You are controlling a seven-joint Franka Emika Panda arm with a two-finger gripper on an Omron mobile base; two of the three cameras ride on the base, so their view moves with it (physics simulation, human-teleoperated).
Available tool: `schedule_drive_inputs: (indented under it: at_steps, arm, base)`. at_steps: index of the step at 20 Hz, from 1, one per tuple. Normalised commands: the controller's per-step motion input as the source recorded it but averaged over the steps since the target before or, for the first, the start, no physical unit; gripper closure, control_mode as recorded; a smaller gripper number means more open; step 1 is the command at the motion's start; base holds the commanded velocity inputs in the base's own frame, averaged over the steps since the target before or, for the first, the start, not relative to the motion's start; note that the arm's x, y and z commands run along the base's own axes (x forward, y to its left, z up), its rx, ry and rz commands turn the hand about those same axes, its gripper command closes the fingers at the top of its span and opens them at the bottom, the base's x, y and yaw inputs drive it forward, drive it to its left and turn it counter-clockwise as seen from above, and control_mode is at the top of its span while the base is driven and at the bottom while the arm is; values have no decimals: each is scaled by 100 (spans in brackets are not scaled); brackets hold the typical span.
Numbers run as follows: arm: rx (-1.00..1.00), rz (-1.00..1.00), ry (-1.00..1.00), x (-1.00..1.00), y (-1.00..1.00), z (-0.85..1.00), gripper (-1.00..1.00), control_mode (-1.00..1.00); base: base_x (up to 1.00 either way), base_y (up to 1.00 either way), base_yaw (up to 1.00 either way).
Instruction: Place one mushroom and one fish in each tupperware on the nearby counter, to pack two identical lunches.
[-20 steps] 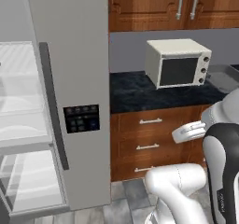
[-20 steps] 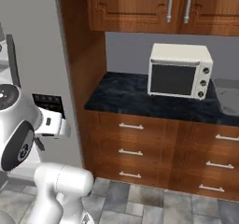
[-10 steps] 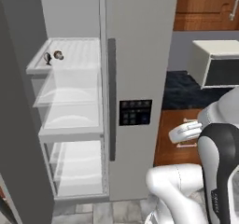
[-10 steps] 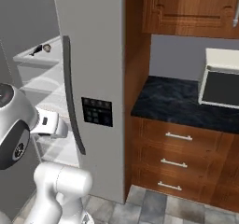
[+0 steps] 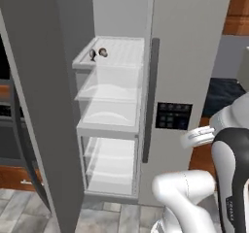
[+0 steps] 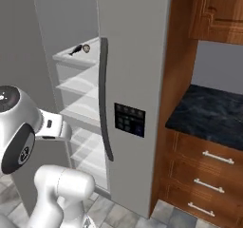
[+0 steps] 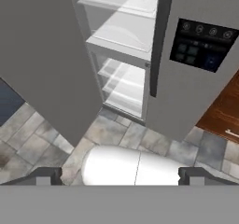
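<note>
While end effector (image 7: pixel 119 176) spread | fridge door (image 5: pixel 34 106) open | mushroom (image 5: pixel 103 52) at shelf (image 5: pixel 121 50) edge

The open fridge (image 7: pixel 126 45) sat toward twelve o'clock, mushroom and fish on its top white shelf. Its dark control panel (image 7: pixel 202 43) lay at two o'clock; grey floor tiles (image 7: pixel 37 139) spread at eight.

Brown-capped mushroom (image 5: pixel 103 52) beside dark fish (image 5: pixel 92 55), top fridge shelf
</note>
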Motion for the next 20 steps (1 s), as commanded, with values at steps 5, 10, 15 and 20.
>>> schedule_drive_inputs:
  at_steps: [5, 10, 15, 20]
  arm:
    - [0, 0, 0, 0, 0, 0, -100, 100]
    - [0, 0, 0, 0, 0, 0, -100, 100]
    - [0, 0, 0, 0, 0, 0, -100, 100]
    - [0, 0, 0, 0, 0, 0, -100, 100]
  base:
    - [30, 65, 14]
    - [-1, -16, 0]
    - [23, 4, -4]
    - [46, 19, -13]
